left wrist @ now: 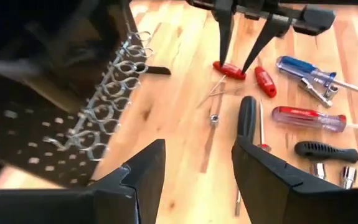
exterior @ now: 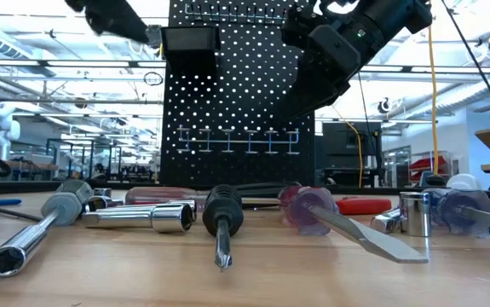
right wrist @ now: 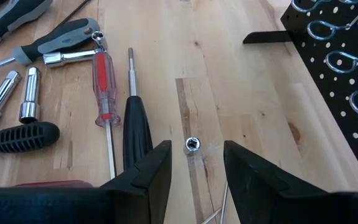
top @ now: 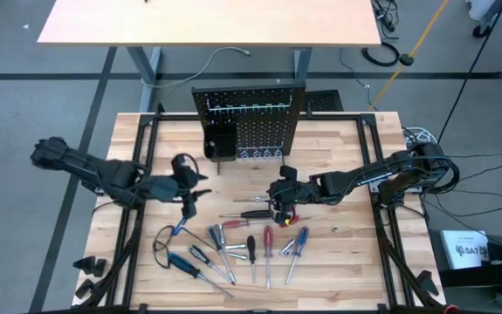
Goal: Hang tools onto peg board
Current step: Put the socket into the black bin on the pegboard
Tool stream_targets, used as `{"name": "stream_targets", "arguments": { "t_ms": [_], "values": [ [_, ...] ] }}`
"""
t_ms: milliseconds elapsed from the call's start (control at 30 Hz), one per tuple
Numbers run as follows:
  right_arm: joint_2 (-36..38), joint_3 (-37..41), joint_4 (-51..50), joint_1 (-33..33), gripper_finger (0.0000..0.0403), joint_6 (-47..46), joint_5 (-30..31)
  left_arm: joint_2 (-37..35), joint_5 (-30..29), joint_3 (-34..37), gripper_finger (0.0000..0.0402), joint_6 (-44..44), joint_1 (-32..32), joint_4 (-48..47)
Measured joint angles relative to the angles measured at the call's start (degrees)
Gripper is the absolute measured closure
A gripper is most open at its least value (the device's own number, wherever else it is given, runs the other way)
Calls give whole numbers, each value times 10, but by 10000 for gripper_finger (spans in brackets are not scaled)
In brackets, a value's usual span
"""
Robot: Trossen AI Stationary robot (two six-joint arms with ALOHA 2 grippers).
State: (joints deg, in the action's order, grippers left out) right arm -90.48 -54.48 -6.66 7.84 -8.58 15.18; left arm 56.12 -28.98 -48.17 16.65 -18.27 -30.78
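Note:
The black peg board [top: 249, 122] stands upright at the table's far edge, with a row of metal hooks [left wrist: 113, 87] and a small black bin [top: 220, 139]. The tools lie loose on the near half of the table [top: 233, 249]: screwdrivers, sockets and red-handled hex keys. My left gripper [left wrist: 198, 174] is open and holds nothing; it sits left of the board's foot, above the table [top: 189, 202]. My right gripper [right wrist: 195, 162] is also open and hovers over the hex keys and a small nut [right wrist: 193, 145], with the nut showing between its fingers.
A black-handled screwdriver [right wrist: 136, 124] and a clear red-handled one [right wrist: 103, 87] lie just beside my right gripper. A blue-handled screwdriver [left wrist: 303, 67] lies beyond them. Black frame rails [top: 146, 131] run along the table's sides. A second table [top: 207, 22] stands behind the board.

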Motion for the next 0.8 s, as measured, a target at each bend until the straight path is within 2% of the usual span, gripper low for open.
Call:
{"name": "stream_targets", "arguments": {
  "t_ms": [433,633,800],
  "values": [
    [0,0,0,0,266,-4,0,25,8,233,214,-24,-2,401],
    [0,0,-1,0,266,-4,0,121,18,260,214,-32,-1,513],
    [0,0,-1,0,266,-4,0,231,16,260,214,-90,-1,669]
  ]
}}
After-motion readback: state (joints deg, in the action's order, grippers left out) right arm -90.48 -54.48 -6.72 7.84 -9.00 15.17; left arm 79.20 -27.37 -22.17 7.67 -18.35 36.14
